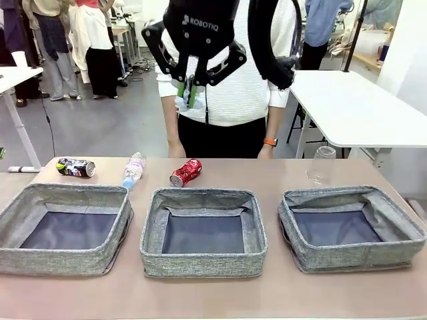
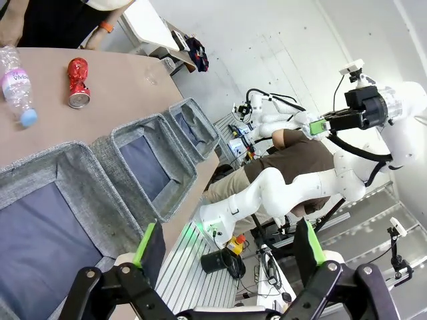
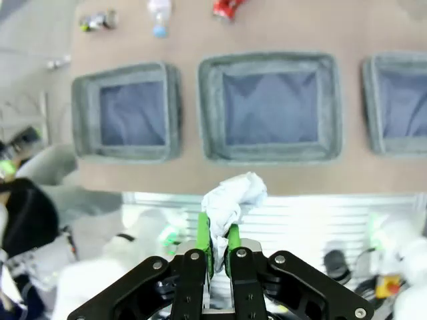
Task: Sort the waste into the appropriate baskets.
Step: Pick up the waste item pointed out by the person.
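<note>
Left wrist view: the left gripper (image 2: 227, 243) hangs with its green-padded fingers spread wide and released, gripping nothing. It is out past the table edge, to the left of the middle basket (image 2: 140, 127). In the front view the three grey baskets sit in a row on the brown table (image 1: 267, 300), each showing its dark lining. Far to the left of the middle basket and behind it, the dark printed can (image 1: 75, 167) lies on its side. Closer in, still behind and to the left, lies the clear bottle (image 1: 133, 169) with its blue cap pointing toward the baskets. Just behind the middle basket's far left corner lies the crushed red can (image 1: 186, 173). High up on the near side of the middle basket, close to the camera, hangs the right gripper (image 1: 187, 93). Its pads are clenched on the white crumpled paper ball (image 1: 181, 103), which bulges out past the fingertips in the right wrist view. A person (image 1: 247, 93) in a pale striped top stands at the far edge, straight behind the middle basket. To the right of the middle basket sits the right basket (image 1: 347, 257). Behind it, to the right of the middle basket, stands the clear plastic cup (image 1: 321, 165).
</note>
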Robot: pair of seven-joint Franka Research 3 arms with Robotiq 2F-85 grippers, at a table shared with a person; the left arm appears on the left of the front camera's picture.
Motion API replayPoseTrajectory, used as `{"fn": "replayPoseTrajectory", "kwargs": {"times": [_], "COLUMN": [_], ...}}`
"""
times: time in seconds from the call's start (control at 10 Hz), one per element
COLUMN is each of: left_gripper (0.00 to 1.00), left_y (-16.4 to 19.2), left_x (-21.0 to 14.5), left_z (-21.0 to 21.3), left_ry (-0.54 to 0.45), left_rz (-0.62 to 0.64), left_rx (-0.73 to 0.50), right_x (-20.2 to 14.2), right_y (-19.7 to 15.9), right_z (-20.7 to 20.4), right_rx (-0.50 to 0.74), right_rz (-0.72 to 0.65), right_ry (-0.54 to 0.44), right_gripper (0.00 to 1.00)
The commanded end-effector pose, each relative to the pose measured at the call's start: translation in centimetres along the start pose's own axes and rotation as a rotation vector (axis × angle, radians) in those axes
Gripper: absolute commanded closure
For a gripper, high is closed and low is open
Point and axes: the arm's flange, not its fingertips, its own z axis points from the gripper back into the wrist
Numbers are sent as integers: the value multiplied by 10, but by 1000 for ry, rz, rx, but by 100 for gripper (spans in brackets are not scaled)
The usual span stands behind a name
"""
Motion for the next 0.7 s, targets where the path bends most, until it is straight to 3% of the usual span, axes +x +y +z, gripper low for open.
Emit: {"fn": "replayPoseTrajectory", "kwargs": {"times": [0.0, 0.6], "left_gripper": [0, 0], "left_y": [-2, -2], "left_x": [1, 1], "left_z": [-1, -1], "left_ry": [-12, -12], "left_rz": [-19, -19], "left_rx": [-17, -17], "right_x": [-2, 2], "right_y": [9, 9], "right_z": [-5, 53], "right_rx": [-26, -81], "right_rz": [-66, -37], "right_ry": [-12, -96], "right_gripper": [90, 90]}}
